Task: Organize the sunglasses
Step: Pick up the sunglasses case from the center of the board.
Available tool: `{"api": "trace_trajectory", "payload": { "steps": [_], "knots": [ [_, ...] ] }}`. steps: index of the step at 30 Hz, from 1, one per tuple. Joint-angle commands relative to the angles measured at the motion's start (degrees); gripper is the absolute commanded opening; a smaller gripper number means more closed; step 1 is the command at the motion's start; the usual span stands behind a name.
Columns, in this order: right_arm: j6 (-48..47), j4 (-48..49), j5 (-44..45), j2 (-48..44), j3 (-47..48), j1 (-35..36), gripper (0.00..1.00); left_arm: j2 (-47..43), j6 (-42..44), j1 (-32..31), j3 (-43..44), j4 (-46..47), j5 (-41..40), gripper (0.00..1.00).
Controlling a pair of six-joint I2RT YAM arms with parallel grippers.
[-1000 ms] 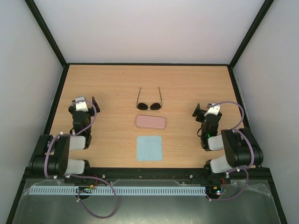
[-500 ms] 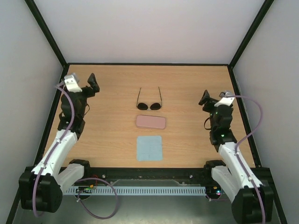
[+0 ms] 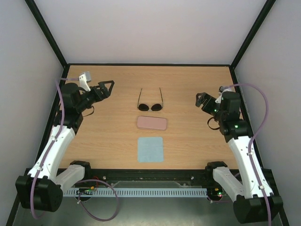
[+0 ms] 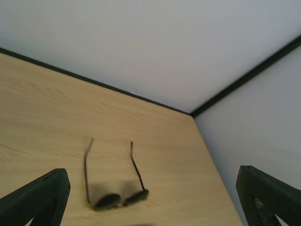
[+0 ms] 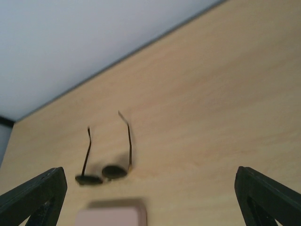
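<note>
The sunglasses (image 3: pixel 150 104) lie at the table's middle, temple arms unfolded and pointing to the far side, lenses toward me. They also show in the left wrist view (image 4: pixel 115 186) and the right wrist view (image 5: pixel 107 162). A pink case (image 3: pixel 152 123) lies just in front of them, and its top edge shows in the right wrist view (image 5: pixel 113 215). A light blue cloth (image 3: pixel 150 149) lies nearer still. My left gripper (image 3: pixel 109 87) is open, raised left of the sunglasses. My right gripper (image 3: pixel 201 100) is open, raised to their right. Both are empty.
Black rails edge the wooden table (image 3: pixel 188 84) at the back and both sides, with white walls (image 3: pixel 150 28) beyond. The arm bases sit at the near edge.
Both arms have risen from folded poses and swung inward, their grippers now pointing at the sunglasses. The sunglasses, case and cloth have not moved.
</note>
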Motion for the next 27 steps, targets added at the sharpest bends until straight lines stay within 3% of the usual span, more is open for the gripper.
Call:
{"api": "trace_trajectory", "payload": {
  "steps": [1, 4, 12, 17, 21, 24, 27],
  "knots": [
    [1.5, -9.9, -11.5, 3.1, 2.3, -0.1, 0.99, -3.7, -5.5, 0.2, -2.4, -0.6, 10.7, 1.0],
    [0.4, -8.6, -16.4, 4.9, 1.2, -0.1, 0.99, -3.0, -8.0, 0.1, -5.1, 2.4, 15.8, 1.0],
    [3.6, 2.2, -26.3, 8.8, -5.2, 0.7, 0.99, -2.3, -7.2, -5.5, -8.3, 2.1, 7.9, 1.0],
    [5.4, 4.2, -23.6, 14.7, -3.1, 7.5, 0.99, 5.0, -9.3, -7.8, -7.6, 3.2, 11.5, 1.0],
    [4.7, 2.6, -18.8, 19.0, 0.3, 12.6, 0.99, 6.2, -8.7, -10.2, -8.0, 4.8, 9.7, 1.0],
    [3.6, 0.7, -16.2, 20.9, 1.7, 14.8, 0.99, 9.8, -4.4, -11.6, -4.4, -1.2, 10.2, 0.99],
    [2.5, -0.4, -12.6, 20.9, 1.1, 17.0, 0.98, 10.3, -1.3, -14.9, -4.1, -6.2, 4.2, 1.0]
  ]
}}
